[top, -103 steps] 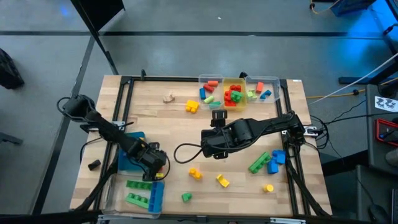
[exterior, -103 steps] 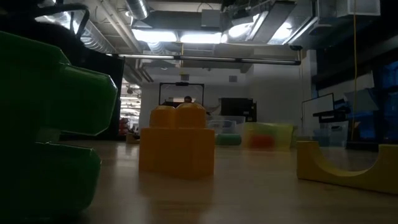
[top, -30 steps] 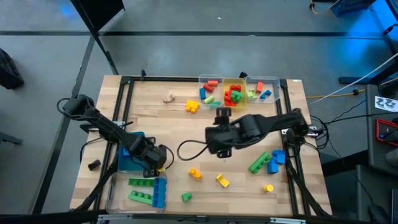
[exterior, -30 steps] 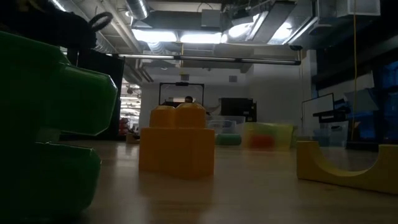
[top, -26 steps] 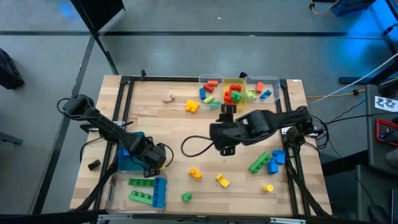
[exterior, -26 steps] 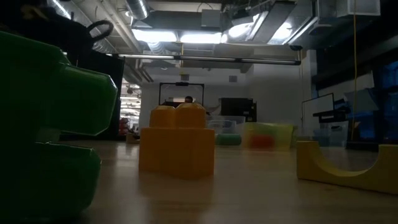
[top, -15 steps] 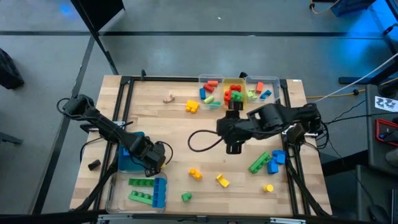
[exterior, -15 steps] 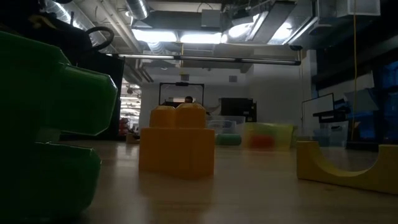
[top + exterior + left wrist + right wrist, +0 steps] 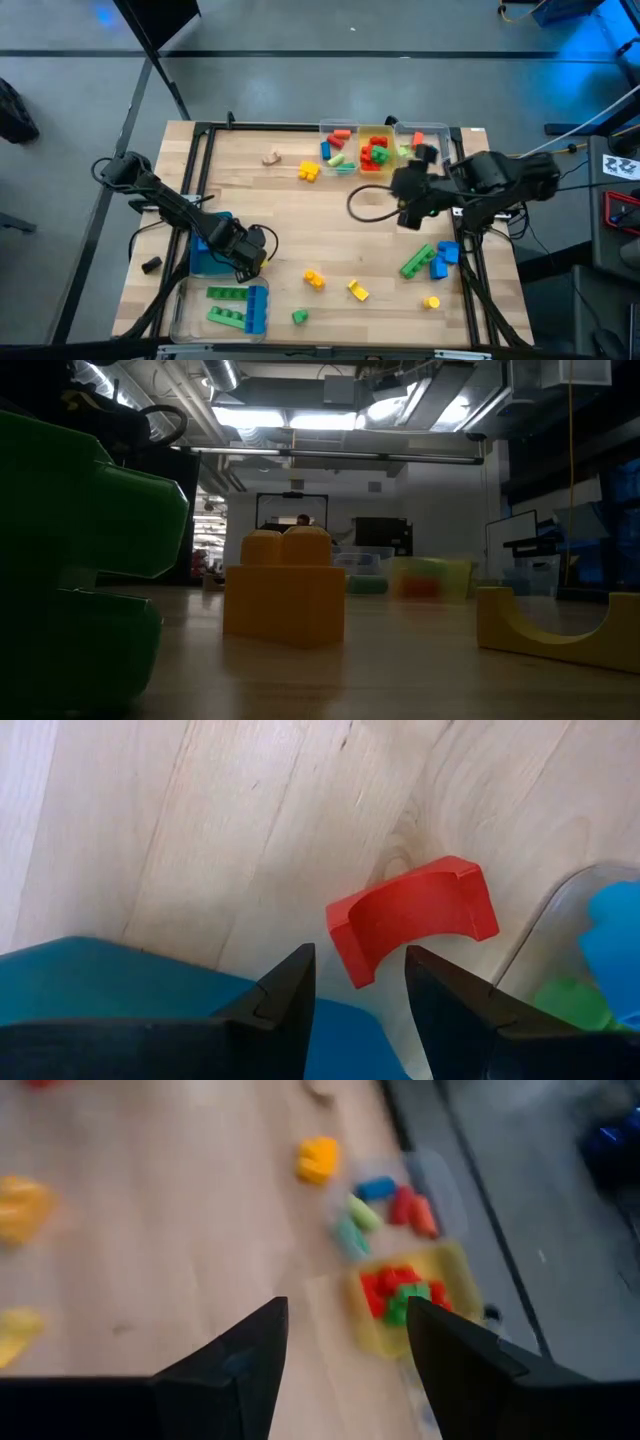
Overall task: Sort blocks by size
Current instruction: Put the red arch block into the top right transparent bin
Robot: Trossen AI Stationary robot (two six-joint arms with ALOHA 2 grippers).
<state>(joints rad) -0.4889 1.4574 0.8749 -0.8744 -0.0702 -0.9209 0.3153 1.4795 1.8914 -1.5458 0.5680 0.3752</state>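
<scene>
Here, the scene is set out line by line.
Table: a wooden table (image 9: 290,205) is seen from above, with blocks scattered over it and a dark arm at each side.
Left gripper: the left gripper (image 9: 358,982) is held low over the wood near the left front; its two fingers are parted, with nothing between them.
Red arch block: a red arch block (image 9: 412,917) lies on the wood just beyond those parted fingertips, untouched.
Blue bin: a blue bin (image 9: 205,255) sits just beside the left gripper.
Clear tray: a clear tray (image 9: 182,318) at the front left holds green and blue long bars.
Right gripper: the right gripper (image 9: 345,1335) is raised near the back right; its fingers are spread and empty.
Back bins: two clear bins (image 9: 383,128) and a yellow one at the far edge hold small mixed blocks.
Loose blocks: yellow, orange, green and blue blocks (image 9: 430,262) are left along the front and right.
Step in hand: the red arch is judged to be lined up for a pick.
Next move: a lowering around the arch and a closing on it seem called for.
</scene>
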